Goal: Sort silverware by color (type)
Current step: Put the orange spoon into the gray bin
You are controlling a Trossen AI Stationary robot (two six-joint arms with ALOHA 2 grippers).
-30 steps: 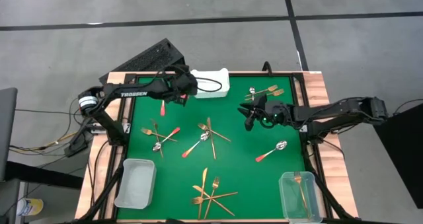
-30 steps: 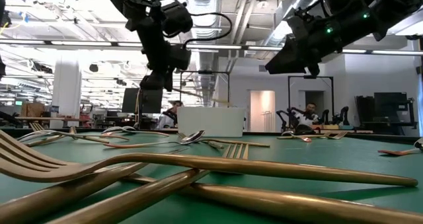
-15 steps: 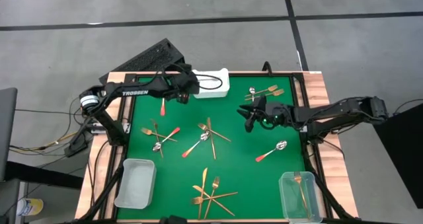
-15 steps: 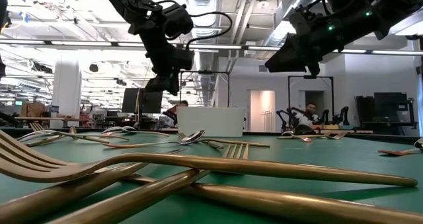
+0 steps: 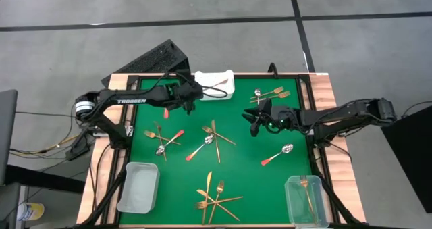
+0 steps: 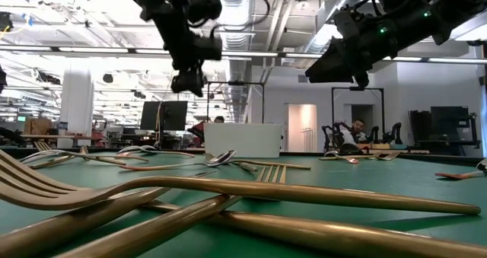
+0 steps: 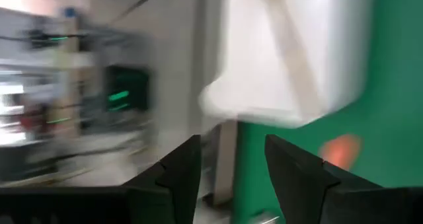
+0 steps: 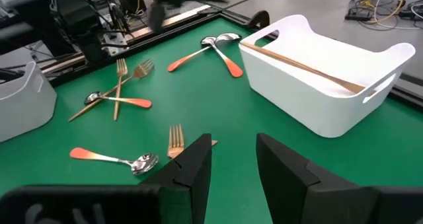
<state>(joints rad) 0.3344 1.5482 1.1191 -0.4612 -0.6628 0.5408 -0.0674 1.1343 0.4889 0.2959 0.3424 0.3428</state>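
near the table's far edge, left gripper [image 5: 187, 98], jaws parted and empty, hovers beside a red-handled spoon [image 5: 166, 111] lying lengthwise front-to-back; right gripper [image 5: 257, 120], likewise released, waits farther off

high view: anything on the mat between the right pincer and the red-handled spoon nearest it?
Nothing. In the high view, the stretch from the right pincer to the red-handled spoon is bare green mat. The pincer hangs open over the mat.
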